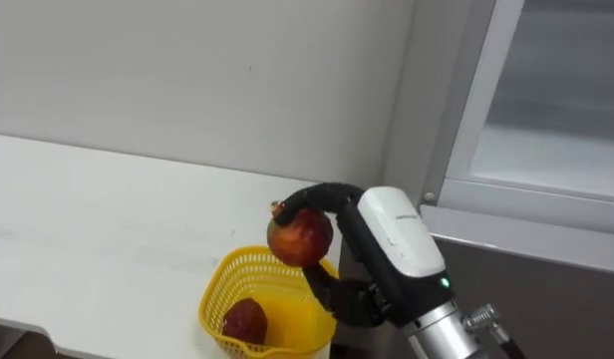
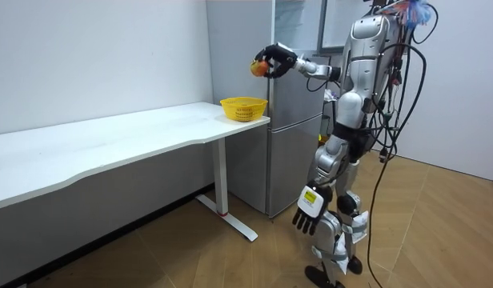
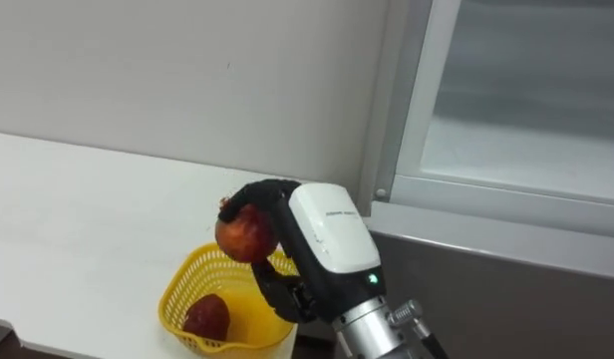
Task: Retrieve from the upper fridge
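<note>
A long white table (image 2: 110, 148) stands against a pale wall (image 2: 94, 56) on wooden floor (image 2: 438, 232).

A long white table (image 2: 110, 148) stands against the wall (image 2: 86, 56) on wooden floor (image 2: 438, 240).

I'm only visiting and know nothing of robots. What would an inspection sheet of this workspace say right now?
Surface: white table, bare but for the basket.
Job's things: red fruit held in the air, higher than the yellow basket at the table's end; second red fruit lies in that basket.
Clutter: nothing seen.
Robot hands: right robot hand curled round the red fruit; left robot hand hangs open at the robot's side.
Cables: none but the robot's own.
Surroundings: grey fridge beside the table's end; plain wall; wooden floor.
</note>
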